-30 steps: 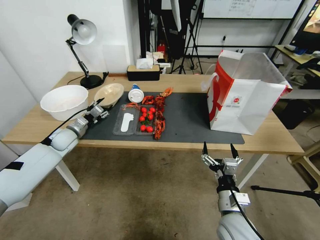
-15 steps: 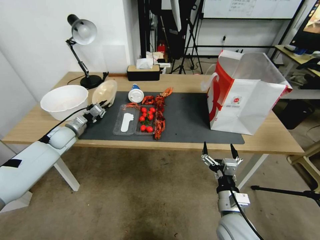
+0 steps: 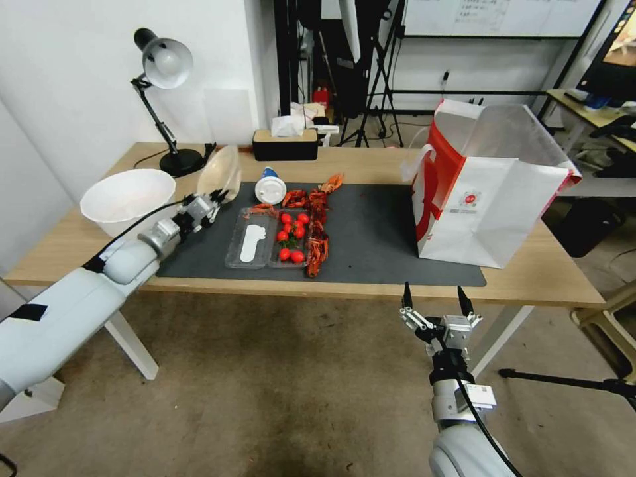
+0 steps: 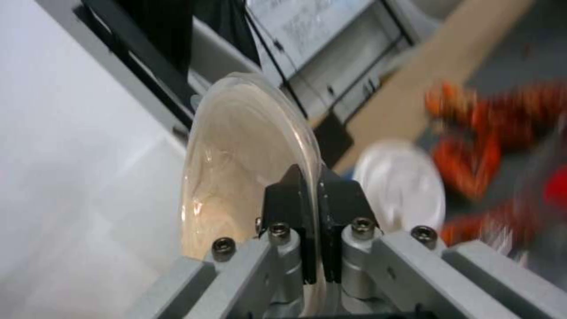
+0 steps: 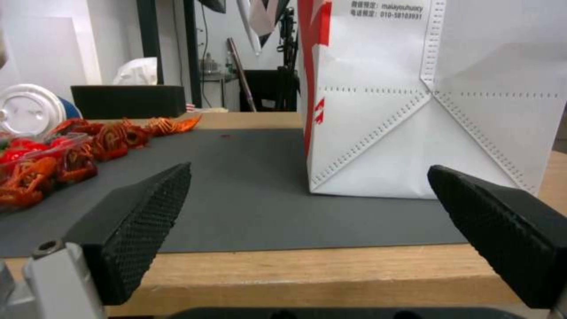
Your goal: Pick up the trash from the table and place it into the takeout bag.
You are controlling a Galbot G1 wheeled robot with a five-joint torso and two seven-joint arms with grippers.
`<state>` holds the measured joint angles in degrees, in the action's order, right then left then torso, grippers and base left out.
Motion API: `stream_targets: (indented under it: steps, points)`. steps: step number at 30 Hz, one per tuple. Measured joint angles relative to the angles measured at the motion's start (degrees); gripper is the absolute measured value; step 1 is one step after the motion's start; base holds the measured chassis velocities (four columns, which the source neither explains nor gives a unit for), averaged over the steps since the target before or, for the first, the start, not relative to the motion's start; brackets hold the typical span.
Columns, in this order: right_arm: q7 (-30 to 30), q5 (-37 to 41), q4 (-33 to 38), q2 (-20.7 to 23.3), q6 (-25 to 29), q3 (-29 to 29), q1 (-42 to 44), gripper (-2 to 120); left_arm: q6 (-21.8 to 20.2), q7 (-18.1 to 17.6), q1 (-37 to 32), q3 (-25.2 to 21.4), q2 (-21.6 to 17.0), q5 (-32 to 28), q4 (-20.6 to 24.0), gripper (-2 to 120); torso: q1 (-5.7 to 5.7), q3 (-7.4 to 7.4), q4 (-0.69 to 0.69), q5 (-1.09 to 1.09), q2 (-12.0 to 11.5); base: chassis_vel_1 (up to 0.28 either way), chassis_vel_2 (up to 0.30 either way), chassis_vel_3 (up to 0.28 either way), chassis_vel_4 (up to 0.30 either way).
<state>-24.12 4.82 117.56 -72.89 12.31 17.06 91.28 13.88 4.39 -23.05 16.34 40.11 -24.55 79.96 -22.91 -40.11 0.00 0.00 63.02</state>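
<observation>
My left gripper [image 3: 217, 196] is shut on the rim of the shallow beige bowl [image 3: 222, 172], held tilted on edge above the mat's far left corner. In the left wrist view the black fingers [image 4: 290, 195] pinch the bowl's rim [image 4: 236, 150]. More trash lies on the dark mat [image 3: 377, 232]: a white-lidded cup [image 3: 269, 188], a clear tray with red tomatoes [image 3: 268, 240], and red crayfish shells [image 3: 317, 225]. The takeout bag [image 3: 490, 189] stands upright and open at the table's right end. My right gripper [image 3: 434, 299] is held open just in front of the table's front edge, facing the bag [image 5: 425, 97].
A large white bowl [image 3: 127, 196] sits at the table's left end beside my left arm. A black desk lamp [image 3: 165, 99] and a tissue box [image 3: 285, 143] stand along the far edge. Bare mat [image 5: 254, 186] stretches between the shells [image 5: 88, 141] and the bag.
My left gripper has lifted the beige bowl off the table and moved it right, tipping it from nearly flat to standing on edge. The right arm has not moved.
</observation>
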Motion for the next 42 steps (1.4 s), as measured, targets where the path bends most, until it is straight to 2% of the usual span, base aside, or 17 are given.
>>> stream_targets:
  steps: [1,5,6,9,10,13,18,20,22,24,25,27,32,36,37,42]
  points:
    - [0.0,0.0,0.0,0.0,0.0,0.0,0.0,100,0.0,0.0,0.0,0.0,0.0,0.0,0.0,0,0.00,0.00,0.00,0.00,0.0,0.000,0.000,0.000,0.000]
    - [0.0,-0.1,0.3,0.0,0.0,0.1,0.2,100,-2.2,-2.1,4.5,3.3,0.7,-9.3,5.2,0,0.00,0.00,0.00,0.01,0.0,0.000,0.000,0.000,0.000]
    - [0.0,-0.1,0.3,0.0,0.0,0.1,0.2,100,-2.2,-2.1,4.5,3.3,0.7,-9.3,5.2,0,0.00,0.00,0.00,0.01,0.0,0.000,0.000,0.000,0.000]
    - [-0.1,-0.1,0.7,0.1,0.0,0.2,0.4,100,-2.2,-3.4,9.6,8.0,2.3,-19.2,8.3,0,0.00,0.00,0.00,0.01,0.0,0.000,0.000,0.000,0.000]
    - [-0.1,-0.1,0.7,0.1,0.0,0.2,0.4,100,-2.2,-3.4,9.6,8.0,2.3,-19.2,8.3,0,0.00,0.00,0.00,0.01,0.0,0.000,0.000,0.000,0.000]
    - [-0.2,-0.1,0.9,0.2,-0.1,0.5,0.5,100,-2.9,-5.1,14.9,12.0,4.9,-30.1,11.8,0,0.00,0.00,0.00,0.01,0.0,0.000,0.000,0.000,0.000]
    - [-0.3,-0.1,0.9,0.2,-0.2,0.7,0.6,100,-4.6,-5.9,19.6,15.2,8.0,-35.7,14.0,0,0.00,0.01,-0.01,0.02,0.0,0.000,0.000,0.000,0.000]
    - [-0.3,-0.1,0.9,0.0,-0.2,0.7,0.6,100,-5.2,-6.6,23.3,18.0,10.9,-40.0,14.8,0,0.00,0.01,0.00,0.02,0.0,0.000,0.000,0.000,0.000]
    - [-0.3,-0.1,0.9,-0.1,-0.2,0.7,0.6,100,-5.4,-6.8,24.3,18.7,11.8,-41.5,15.1,0,0.00,0.00,-0.01,0.02,0.0,0.000,0.000,0.000,0.000]
    - [-0.3,-0.1,0.7,-0.3,-0.2,0.7,0.5,100,-5.8,-7.6,27.6,20.9,15.7,-46.0,15.2,0,0.00,0.00,0.00,0.02,0.0,0.000,0.000,0.000,0.000]
    - [-0.3,-0.1,0.7,-0.3,-0.2,0.7,0.5,100,-5.8,-7.6,27.6,20.9,15.7,-46.0,15.2,0,0.00,0.00,0.00,0.02,0.0,0.000,0.000,0.000,0.000]
    - [-0.3,-0.2,0.6,-0.5,-0.2,0.6,0.5,100,-5.9,-8.3,29.8,22.2,19.3,-48.8,14.6,0,0.00,0.00,-0.01,0.02,0.0,0.000,0.000,0.000,0.000]
    - [-0.3,-0.2,0.6,-0.6,-0.2,0.6,0.4,100,-6.0,-8.5,31.4,23.1,22.5,-50.1,13.4,0,-0.01,0.00,0.00,0.02,0.0,0.000,0.000,0.000,0.000]
    - [-0.3,-0.3,0.7,-0.7,-0.2,0.8,0.6,100,-6.0,-8.9,33.8,24.6,29.2,-52.8,9.8,0,-0.01,0.00,0.00,0.02,0.0,0.000,0.000,0.000,0.000]
    - [-0.3,-0.3,0.7,-0.7,-0.2,0.8,0.6,100,-6.0,-8.9,33.8,24.6,29.2,-52.8,9.8,0,-0.01,0.00,0.00,0.02,0.0,0.000,0.000,0.000,0.000]
    - [-0.4,-0.3,1.1,-0.6,-0.4,1.1,0.7,100,-6.0,-9.0,34.1,25.9,35.2,-53.9,6.0,0,-0.01,0.00,0.00,0.01,0.0,0.000,0.000,0.000,0.000]
